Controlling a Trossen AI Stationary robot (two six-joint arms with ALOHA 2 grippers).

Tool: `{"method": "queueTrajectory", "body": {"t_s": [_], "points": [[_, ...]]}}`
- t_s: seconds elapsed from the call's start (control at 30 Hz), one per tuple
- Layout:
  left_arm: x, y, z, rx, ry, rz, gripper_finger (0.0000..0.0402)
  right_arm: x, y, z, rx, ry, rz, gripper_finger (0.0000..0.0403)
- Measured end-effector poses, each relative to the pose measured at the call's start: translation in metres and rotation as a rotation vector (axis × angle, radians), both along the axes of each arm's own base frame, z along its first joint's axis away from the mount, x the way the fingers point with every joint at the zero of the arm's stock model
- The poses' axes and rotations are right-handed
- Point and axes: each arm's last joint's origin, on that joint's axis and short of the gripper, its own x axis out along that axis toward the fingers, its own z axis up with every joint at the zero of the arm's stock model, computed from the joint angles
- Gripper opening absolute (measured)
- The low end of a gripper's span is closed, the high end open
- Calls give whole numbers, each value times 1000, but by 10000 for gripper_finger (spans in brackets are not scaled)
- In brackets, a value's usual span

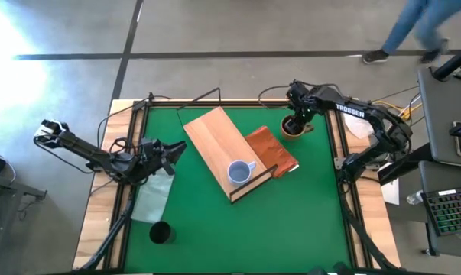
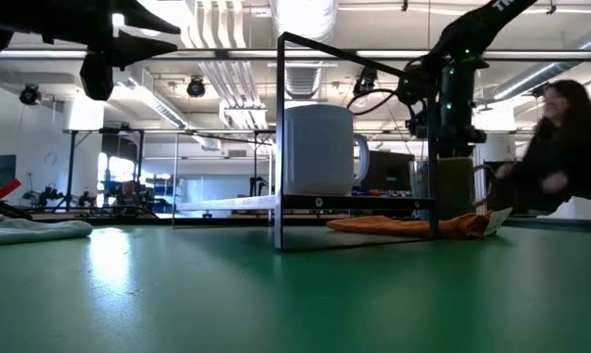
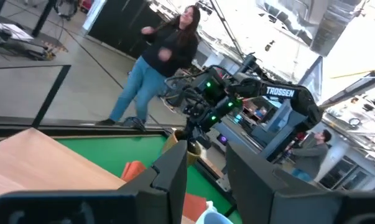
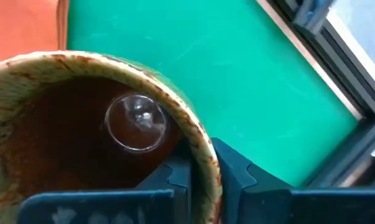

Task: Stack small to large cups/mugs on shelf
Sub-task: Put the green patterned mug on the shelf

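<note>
The brown mug stands at the table's far right, beside the orange cloth; it fills the right wrist view. My right gripper is shut on it from above. The light blue-grey mug stands upright on the near end of the tan shelf board, handle toward the right; in the low view it sits on the raised board. The black cup stands on the table at the near left. My left gripper is open and empty, raised left of the board. My right gripper holds the brown mug by its rim, one finger inside the mug and one finger outside. The fingers come from above, pointing down. The mug is upright; whether its base is on the table, I cannot tell.
An orange-brown folded cloth lies against the board's right side. A pale cloth lies at the left, under my left arm. A dark metal frame stands around the board. A person moves beyond the table's far edge.
</note>
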Motion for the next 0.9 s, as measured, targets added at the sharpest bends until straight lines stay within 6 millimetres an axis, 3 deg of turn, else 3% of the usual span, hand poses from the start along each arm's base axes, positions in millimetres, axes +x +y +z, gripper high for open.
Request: {"method": "queueTrajectory", "body": {"t_s": [0.47,0.73,0.9], "points": [[1,0,-1,1,7,8,96,34,-1,55,144,-44,103,29],[0,0,-6,5,19,7,96,92,6,101,87,-109,231,29],[0,0,-6,4,19,7,96,133,10,105,124,-65,304,29]]}}
